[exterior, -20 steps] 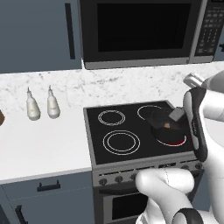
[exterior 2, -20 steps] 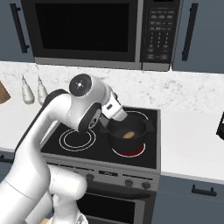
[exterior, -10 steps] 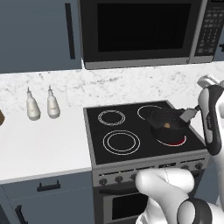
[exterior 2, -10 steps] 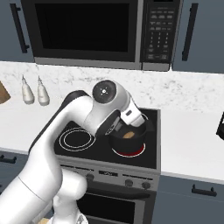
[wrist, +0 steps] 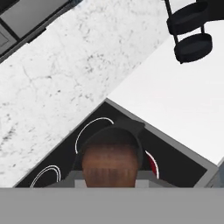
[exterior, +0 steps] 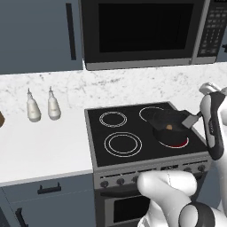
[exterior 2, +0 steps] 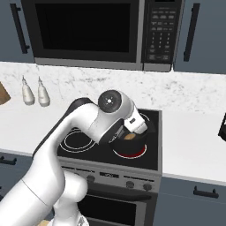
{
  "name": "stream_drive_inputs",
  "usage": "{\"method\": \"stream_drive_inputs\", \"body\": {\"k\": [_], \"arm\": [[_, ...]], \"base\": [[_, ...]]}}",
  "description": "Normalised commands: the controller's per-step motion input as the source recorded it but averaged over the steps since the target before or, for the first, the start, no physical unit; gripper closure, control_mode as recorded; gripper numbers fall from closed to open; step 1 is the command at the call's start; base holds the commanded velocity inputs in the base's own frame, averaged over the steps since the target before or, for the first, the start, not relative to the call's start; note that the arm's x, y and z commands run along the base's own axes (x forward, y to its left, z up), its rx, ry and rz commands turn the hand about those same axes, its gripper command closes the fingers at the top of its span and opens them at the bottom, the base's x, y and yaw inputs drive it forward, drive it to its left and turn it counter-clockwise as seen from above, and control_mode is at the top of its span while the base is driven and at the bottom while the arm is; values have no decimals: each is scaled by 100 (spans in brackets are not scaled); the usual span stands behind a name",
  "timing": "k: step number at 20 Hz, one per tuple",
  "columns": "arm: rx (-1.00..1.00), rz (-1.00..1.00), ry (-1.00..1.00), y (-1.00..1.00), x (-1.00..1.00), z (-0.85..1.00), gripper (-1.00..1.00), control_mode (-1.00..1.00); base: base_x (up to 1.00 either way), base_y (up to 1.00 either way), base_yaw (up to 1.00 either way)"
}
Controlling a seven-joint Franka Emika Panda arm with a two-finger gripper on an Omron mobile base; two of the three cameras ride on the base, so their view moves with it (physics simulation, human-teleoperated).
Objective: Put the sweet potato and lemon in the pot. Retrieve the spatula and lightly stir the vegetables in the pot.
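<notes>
Kitchen stove [exterior: 133, 153] set between white counters, microwave [exterior: 142, 31] overhead. Your pincer [exterior: 191, 119] is clenched on the spatula [wrist: 111, 166]: in the hand view the reddish-brown handle sits dead centre between the tips. Blade end can't be made out from here.

Directly under the pincer sits the pot [exterior: 163, 119], on the burner that glows red. The sweet potato [exterior: 169, 127] lies inside it, just below the pincer. Lemon: can't tell, nothing yellow is clear in the pot.

Handling, my read:
- Spatula is stiff, light and slim. A hold high on the handle gives reach, but the smooth handle may twist in the tips if the blade digs in.
- Sweet potato is firm and tapered, so it will roll rather than slide. Nudge it, don't pry.
- Lemon, if it's in there, is round and will skitter off the blade.
- Pot looks heavy enough to stay put under a light stir, but a push on the wall could scoot it across the glass top.

Room to move:
- Pot rim rings the pincer closely, so keep your sweeps short and inside the wall.
- Counter [wrist: 175, 96] beyond the pincer's far side is open.
- A black stand [wrist: 188, 30] stands on that counter, well apart.
- Two bottles [exterior: 43, 107] sit far off on the opposite counter, no concern.
- Microwave is well above the pincer, so straight up is free.
</notes>
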Motion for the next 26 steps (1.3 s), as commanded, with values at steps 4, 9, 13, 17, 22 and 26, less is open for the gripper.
{"method": "stream_drive_inputs", "body": {"k": [4,9,13,17,22,26], "arm": [[-3,0,-1,4,44,-30,100,-100],[-3,4,0,1,58,-23,100,-100],[-6,7,0,0,33,-20,100,-100],[-12,8,0,0,21,-21,100,-100],[-14,8,7,0,23,-12,100,-100],[-8,10,21,0,38,-12,100,-100]], "base": [[0,0,0],[0,0,0],[0,0,0],[0,0,0],[0,0,0],[0,0,0]]}}
